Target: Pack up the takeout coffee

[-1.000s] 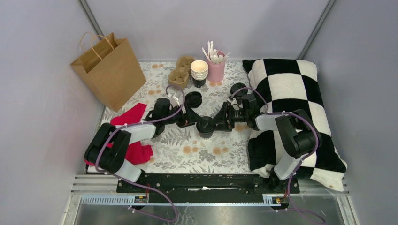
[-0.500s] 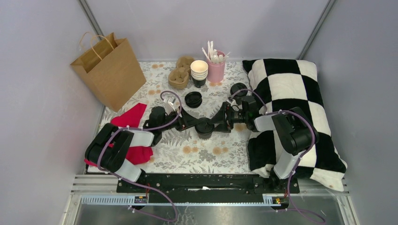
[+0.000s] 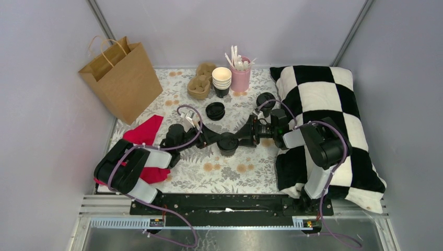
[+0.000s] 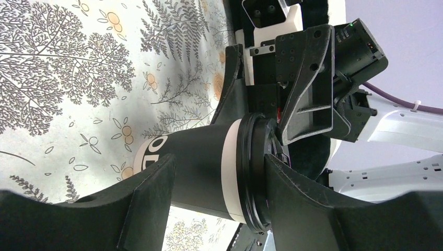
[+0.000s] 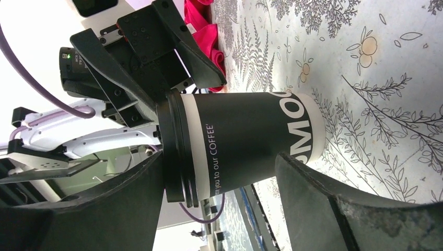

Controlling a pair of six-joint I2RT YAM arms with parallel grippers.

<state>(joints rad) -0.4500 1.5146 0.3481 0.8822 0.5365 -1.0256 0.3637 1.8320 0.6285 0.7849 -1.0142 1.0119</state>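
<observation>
The takeout coffee [image 3: 228, 141], a black paper cup with a black lid, stands upright on the floral cloth at mid-table. My left gripper [image 3: 213, 139] reaches it from the left and my right gripper [image 3: 243, 137] from the right. Both are turned so one finger sits above the other. In the left wrist view the cup [image 4: 198, 167] lies just beyond the fingertips of the left gripper [image 4: 217, 162], and the upper finger [image 4: 313, 198] touches the lid. In the right wrist view the cup [image 5: 245, 141] sits just beyond the fingertips of the open right gripper [image 5: 219, 159], with a gap at the lower finger [image 5: 334, 209].
A brown paper bag [image 3: 121, 78] stands at the back left. A cardboard cup carrier [image 3: 201, 81], nested lidless cups [image 3: 221, 80] and a pink holder of stirrers [image 3: 240, 76] line the back. Loose black lids [image 3: 215, 110], a red cloth [image 3: 149, 151] and a checkered pillow [image 3: 324, 104] lie around.
The left gripper has stayed at the cup and its jaws have narrowed. The right gripper has stayed at the cup, which has barely moved.
</observation>
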